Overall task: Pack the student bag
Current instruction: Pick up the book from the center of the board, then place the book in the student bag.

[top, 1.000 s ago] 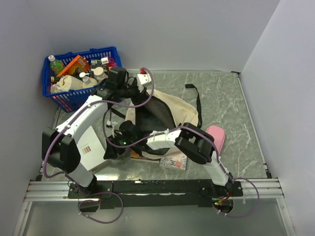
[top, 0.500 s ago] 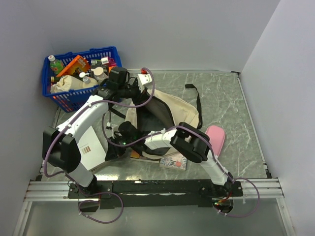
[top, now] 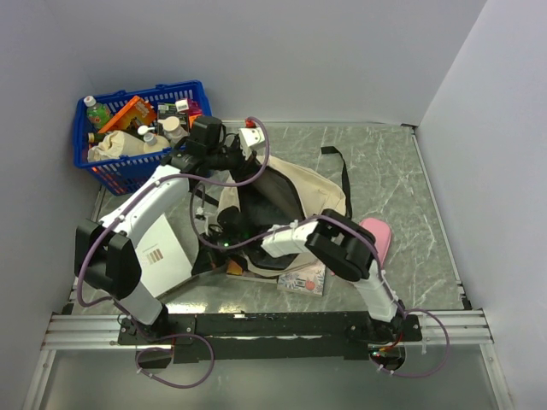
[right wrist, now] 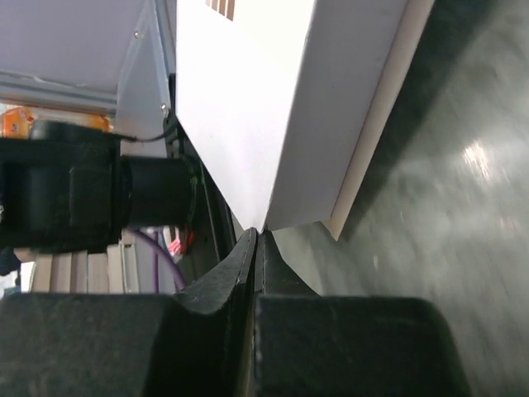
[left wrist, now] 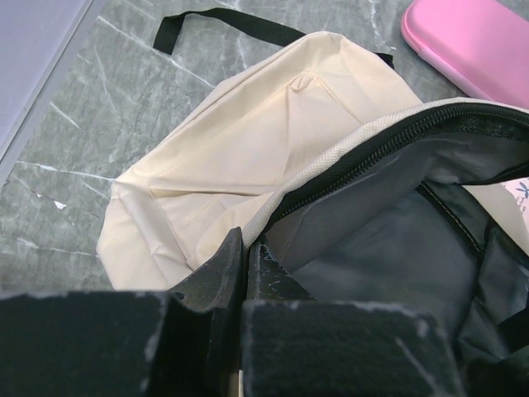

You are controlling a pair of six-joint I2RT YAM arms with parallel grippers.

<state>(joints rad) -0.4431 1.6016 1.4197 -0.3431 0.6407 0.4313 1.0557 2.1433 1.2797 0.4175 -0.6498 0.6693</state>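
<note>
Left hand [left wrist: 245,244] is gripping student bag [left wrist: 240,149] rim | right hand [right wrist: 256,236] is clenching shut, white book [right wrist: 273,107] corner touching its tips, hold unclear | nothing showing inside bag, packing barely starting

Large soft cream-beige fabric backpack [top: 309,182] with black straps lies slumped on the counter [top: 402,196], zip mouth open, dark lining showing

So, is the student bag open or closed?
Open: the student bag shows its dark inside, and the left gripper pinches its parted rim.
</note>
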